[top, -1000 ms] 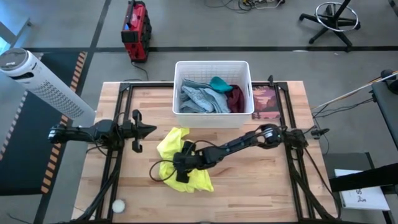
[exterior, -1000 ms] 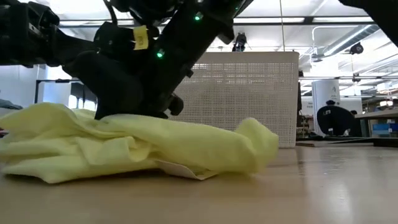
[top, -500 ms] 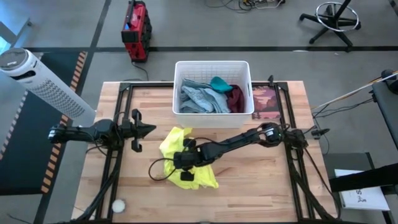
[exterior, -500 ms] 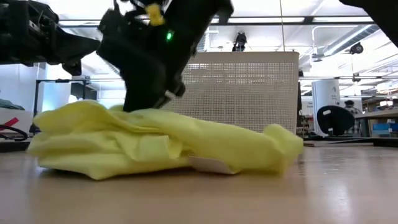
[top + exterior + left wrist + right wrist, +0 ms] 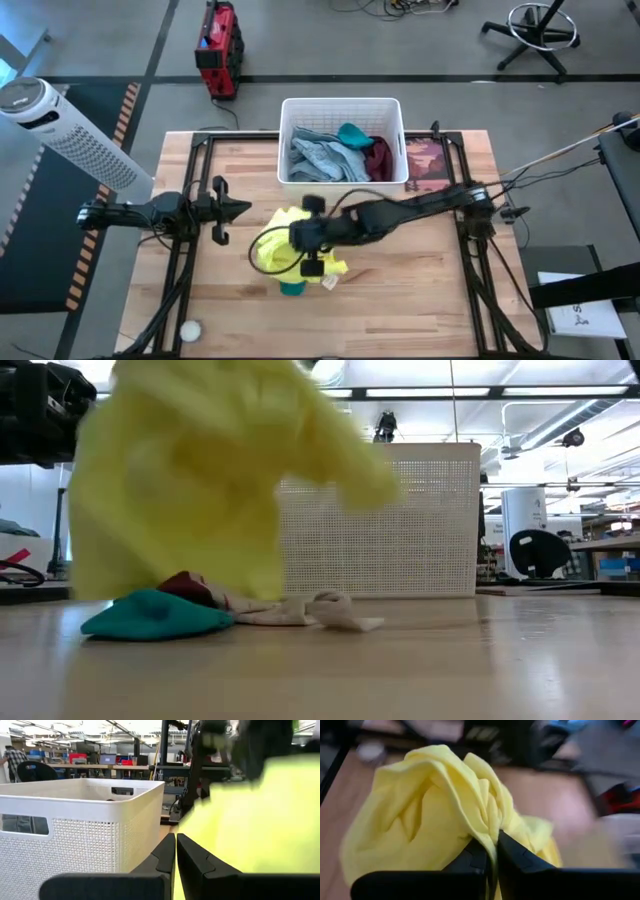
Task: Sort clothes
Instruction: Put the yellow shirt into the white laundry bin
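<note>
Dangling from the right gripper [image 5: 308, 243], the neon yellow garment [image 5: 275, 245] is hanging just in front of the white basket [image 5: 343, 186], on the side of the table away from the basket's back wall. The right wrist view is showing both fingers pinched tight on a bunched fold of the yellow cloth [image 5: 445, 805], so the grip is on a gathered ridge and not on an edge. In the low view the garment is draping in loose folds, its hem seeming to brush the wood, and a teal piece [image 5: 150, 615], a maroon scrap [image 5: 185, 585] and a pale patterned piece [image 5: 300, 610] are lying under it on the table [image 5: 400, 300], uncovered by the raised cloth. More clothes are sitting inside the basket: light blue-grey denim [image 5: 318, 158], a teal item [image 5: 354, 133] and a maroon one [image 5: 379, 157].

This fabric is looking very light and limp; it will likely be swaying, trailing and snagging on the small pieces below, so pinching a thick bunch near the middle seems the safest hold. The left gripper [image 5: 235, 209] is waiting beside the basket's left front corner, fingers pressed together on nothing.
</note>
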Available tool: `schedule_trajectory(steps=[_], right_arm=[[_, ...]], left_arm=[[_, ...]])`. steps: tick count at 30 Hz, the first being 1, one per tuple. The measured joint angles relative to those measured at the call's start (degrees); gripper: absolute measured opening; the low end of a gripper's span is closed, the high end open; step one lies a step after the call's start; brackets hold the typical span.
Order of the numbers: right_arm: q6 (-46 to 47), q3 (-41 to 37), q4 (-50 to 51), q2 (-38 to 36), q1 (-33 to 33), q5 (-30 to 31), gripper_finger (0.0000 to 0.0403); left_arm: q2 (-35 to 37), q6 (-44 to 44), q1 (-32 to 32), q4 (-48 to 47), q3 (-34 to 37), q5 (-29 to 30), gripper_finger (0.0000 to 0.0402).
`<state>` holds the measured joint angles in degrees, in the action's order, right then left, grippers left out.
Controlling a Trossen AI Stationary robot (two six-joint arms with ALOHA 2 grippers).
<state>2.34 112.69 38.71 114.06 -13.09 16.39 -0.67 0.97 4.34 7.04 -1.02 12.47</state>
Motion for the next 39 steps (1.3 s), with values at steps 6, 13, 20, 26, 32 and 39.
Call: schedule_trajectory(steps=[6, 13, 20, 26, 32, 39], right_arm=[[-5.6, 0.2, -2.1, -9.6, 0.2, 9.9, 0.0003], [-16.7, 0.2, -10.7, -18.2, 2.4, 21.5, 0.0002], [-23.9, 2.4, -14.6, -22.2, 9.3, 23.0, 0.0002], [-31.5, 7.0, -18.5, -22.4, 15.5, 22.9, 0.0002], [-40.5, 11.5, -23.8, -21.4, 19.2, 25.6, 0.0002], [-37.2, 12.5, -15.6, -20.8, 19.5, 25.7, 0.0002]], left_arm=[[-0.5, 0.0, 0.0, 0.0, 0.0, 0.0, 0.0004], [-0.5, -0.4, 0.0, 0.5, 0.0, 0.0, 0.0003], [-0.5, -0.4, 0.0, 0.6, 0.0, 0.0, 0.0002], [-0.5, -0.5, 0.0, 0.6, 0.0, 0.0, 0.0002], [-0.6, -0.5, 0.0, 0.6, 0.0, 0.0, 0.0003], [-0.6, -0.5, 0.0, 0.6, 0.0, 0.0, 0.0002]])
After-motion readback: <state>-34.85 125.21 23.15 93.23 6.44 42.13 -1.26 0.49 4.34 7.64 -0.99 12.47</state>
